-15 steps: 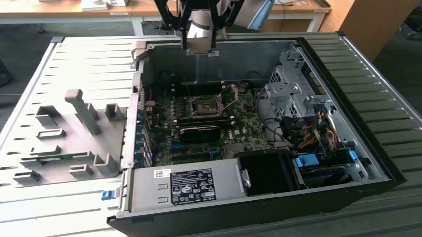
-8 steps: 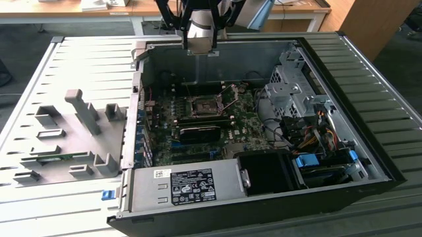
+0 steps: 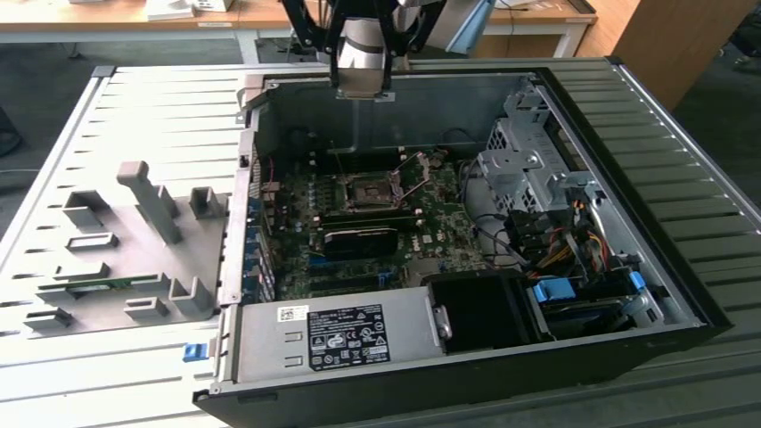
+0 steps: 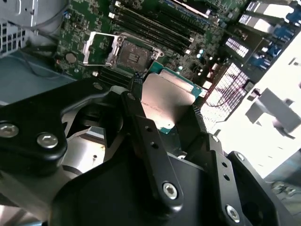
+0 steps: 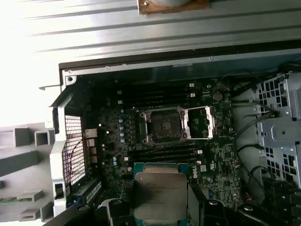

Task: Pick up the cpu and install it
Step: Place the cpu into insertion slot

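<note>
My gripper (image 3: 363, 82) hangs above the back wall of the open computer case (image 3: 618, 192) in the exterior view. In the second wrist view the gripper (image 4: 165, 95) is shut on the cpu (image 4: 171, 107), a flat square chip with a silver-grey top and a green edge, held by two opposite sides. The first wrist view shows the cpu (image 5: 160, 195) from above, over the motherboard and short of the socket (image 5: 163, 125). The socket (image 3: 372, 192) lies open and bare, its metal load plate (image 5: 197, 123) swung up beside it.
Grey plastic fixture blocks (image 3: 143, 232) stand on the slatted table outside the case at the exterior view's left. Inside the case are memory slots (image 5: 162, 153), a power supply (image 3: 345, 334), a metal drive cage (image 3: 535, 160) and loose cables (image 3: 559, 245).
</note>
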Available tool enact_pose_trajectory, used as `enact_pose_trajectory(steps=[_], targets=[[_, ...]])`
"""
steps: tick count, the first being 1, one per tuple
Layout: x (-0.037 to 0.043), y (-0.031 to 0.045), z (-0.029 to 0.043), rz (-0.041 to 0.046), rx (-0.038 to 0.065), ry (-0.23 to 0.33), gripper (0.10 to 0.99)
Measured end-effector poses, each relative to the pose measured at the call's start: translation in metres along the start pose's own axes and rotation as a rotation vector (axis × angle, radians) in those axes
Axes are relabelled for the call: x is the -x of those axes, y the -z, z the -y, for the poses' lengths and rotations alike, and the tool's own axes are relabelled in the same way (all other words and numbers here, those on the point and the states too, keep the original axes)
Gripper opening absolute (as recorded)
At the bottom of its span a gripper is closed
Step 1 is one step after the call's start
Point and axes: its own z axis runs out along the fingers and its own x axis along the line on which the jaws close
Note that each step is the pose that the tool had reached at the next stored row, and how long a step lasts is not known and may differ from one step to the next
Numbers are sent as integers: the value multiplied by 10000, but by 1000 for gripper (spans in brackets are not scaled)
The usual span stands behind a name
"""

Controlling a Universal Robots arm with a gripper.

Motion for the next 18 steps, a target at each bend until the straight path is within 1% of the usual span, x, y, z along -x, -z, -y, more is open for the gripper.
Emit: enact_pose_trajectory(steps=[8, 18], targets=[[0, -7, 0, 66, 14, -1177, 541], [0, -10, 1, 124, 26, -2205, 541]])
